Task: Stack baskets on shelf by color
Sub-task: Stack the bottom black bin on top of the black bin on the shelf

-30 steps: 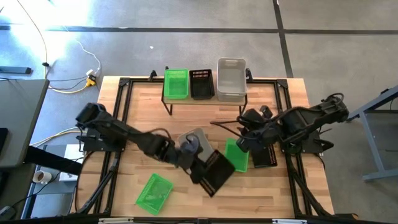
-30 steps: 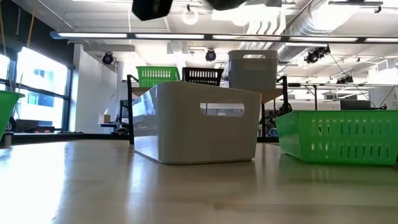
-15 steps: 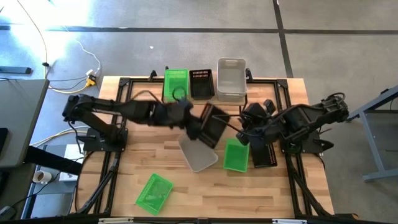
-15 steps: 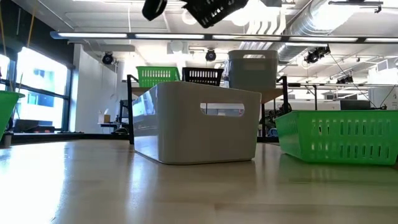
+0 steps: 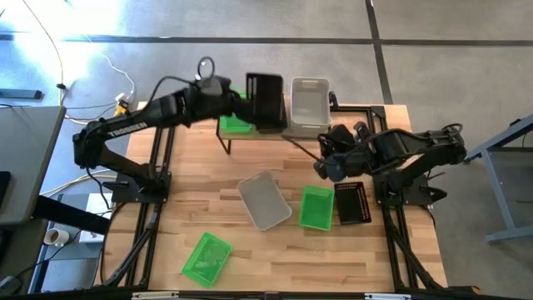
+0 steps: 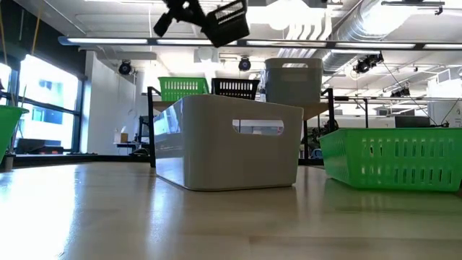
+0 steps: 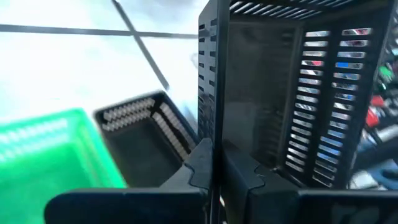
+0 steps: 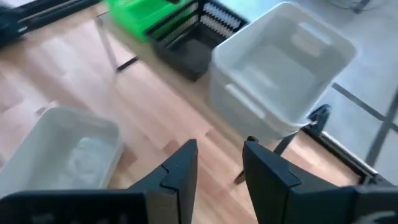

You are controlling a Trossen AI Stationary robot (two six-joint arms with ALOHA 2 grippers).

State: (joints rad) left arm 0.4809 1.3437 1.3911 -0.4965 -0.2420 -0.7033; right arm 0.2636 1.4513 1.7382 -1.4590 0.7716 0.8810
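Left gripper (image 5: 241,97) holds a black basket (image 5: 265,102) in the air over the shelf (image 5: 275,133), fingers pinched on one wall; basket is tipped on its side, seen tilted up high in the low view (image 6: 226,22). On the shelf below: green basket (image 5: 233,123), partly hidden by the arm, another black one (image 7: 146,134) in the middle, and a grey stack (image 5: 307,105) at the right end. Right gripper (image 5: 326,165) hovers near the table's right side w/ fingers spread, nothing between them, pointing toward the shelf. On the tabletop (image 5: 191,192): a grey basket (image 5: 265,200), a green basket (image 5: 316,207) just beside it, a black basket (image 5: 352,203) by the right arm, and a second green one (image 5: 206,257) near the front edge, well apart from the rest.
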